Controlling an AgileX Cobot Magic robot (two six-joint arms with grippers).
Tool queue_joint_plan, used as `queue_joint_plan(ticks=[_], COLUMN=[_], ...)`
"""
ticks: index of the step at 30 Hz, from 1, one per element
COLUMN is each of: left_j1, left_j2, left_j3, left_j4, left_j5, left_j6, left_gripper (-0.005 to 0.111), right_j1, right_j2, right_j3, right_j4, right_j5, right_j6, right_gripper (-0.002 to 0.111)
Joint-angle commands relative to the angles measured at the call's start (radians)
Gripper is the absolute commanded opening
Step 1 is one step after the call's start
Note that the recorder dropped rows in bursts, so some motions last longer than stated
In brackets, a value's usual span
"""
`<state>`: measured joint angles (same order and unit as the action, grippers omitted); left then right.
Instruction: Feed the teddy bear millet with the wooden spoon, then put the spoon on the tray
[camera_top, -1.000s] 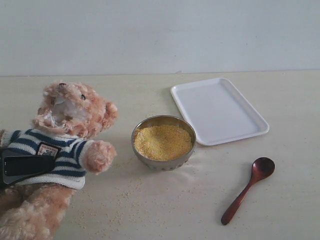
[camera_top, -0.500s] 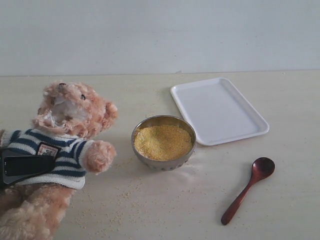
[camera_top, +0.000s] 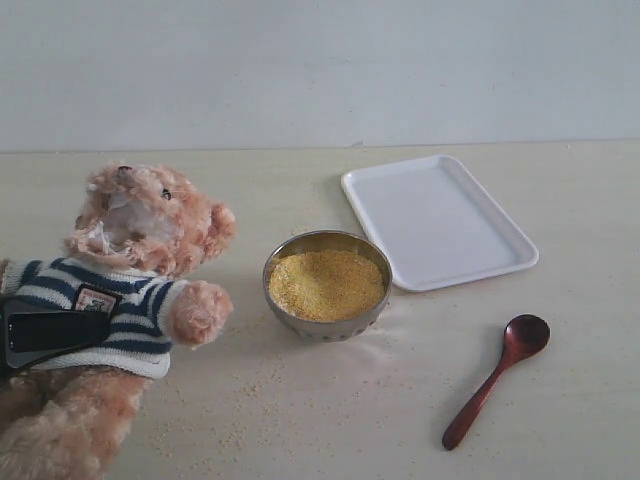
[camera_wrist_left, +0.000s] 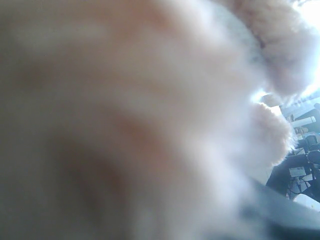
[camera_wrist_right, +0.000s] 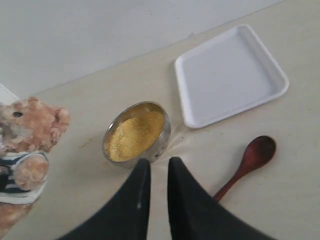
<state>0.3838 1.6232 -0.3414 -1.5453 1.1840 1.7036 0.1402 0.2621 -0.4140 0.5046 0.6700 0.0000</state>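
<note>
Wooden spoon (camera_top: 490, 388), dark reddish-brown with an oval bowl and slim handle, lies flat on the pale table (camera_top: 590, 400) at near right, apart from the flat white rounded-corner tray (camera_top: 440, 220) farther back. Millet (camera_top: 327, 285), fine yellow grain, fills the round metal bowl (camera_top: 325, 328) at centre, with loose grains scattered nearer. Fluffy teddy bear (camera_top: 140, 230) at left, striped shirt. My left gripper (camera_top: 58, 330) clamps its torso. My right gripper (camera_wrist_right: 157, 162) hovers, black tapered fingers slightly parted, empty.
</note>
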Motion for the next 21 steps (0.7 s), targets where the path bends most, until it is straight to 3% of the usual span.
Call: queue_joint_plan(ticks=[1,7,12,14,15,17,18,21], left_j1=[0.003,0.003,0.003,0.003,0.003,0.003,0.003,0.003], left_j2=[-0.001,-0.001,-0.001,-0.001,-0.001,-0.001,-0.001,-0.001], left_j3=[-0.008,-0.008,-0.008,-0.008,-0.008,-0.008,-0.008,-0.008], left_j4=[-0.019,-0.019,-0.019,-0.019,-0.019,-0.019,-0.019,-0.019], left_j5=[0.037,0.037,0.037,0.037,0.037,0.037,0.037,0.037], left_j6=[0.003,0.006,0.006,0.006,0.006,0.006,0.006,0.006], left_gripper=[0.005,0.005,0.005,0.005,0.005,0.005,0.005,0.005], right_j1=[0.000,0.000,0.000,0.000,0.009,0.070,0.127,0.265], right_j2=[0.107,0.283,0.543,0.654,0.712,0.785,0.822,0.943], right_j3=[-0.109,-0.187,-0.189,-0.189,-0.189,-0.189,-0.189,-0.193], right_j4=[-0.145,-0.197,-0.201,-0.209,-0.234,-0.281,-0.284,-0.269], right_j5=[0.030,0.152,0.110,0.086,0.062,0.002,-0.033,-0.136], right_j6=[-0.018,-0.018,-0.072,-0.074,-0.054,0.010,0.049,0.151], right_gripper=[0.015,0.015,0.016,0.033,0.050,0.075,0.081,0.081])
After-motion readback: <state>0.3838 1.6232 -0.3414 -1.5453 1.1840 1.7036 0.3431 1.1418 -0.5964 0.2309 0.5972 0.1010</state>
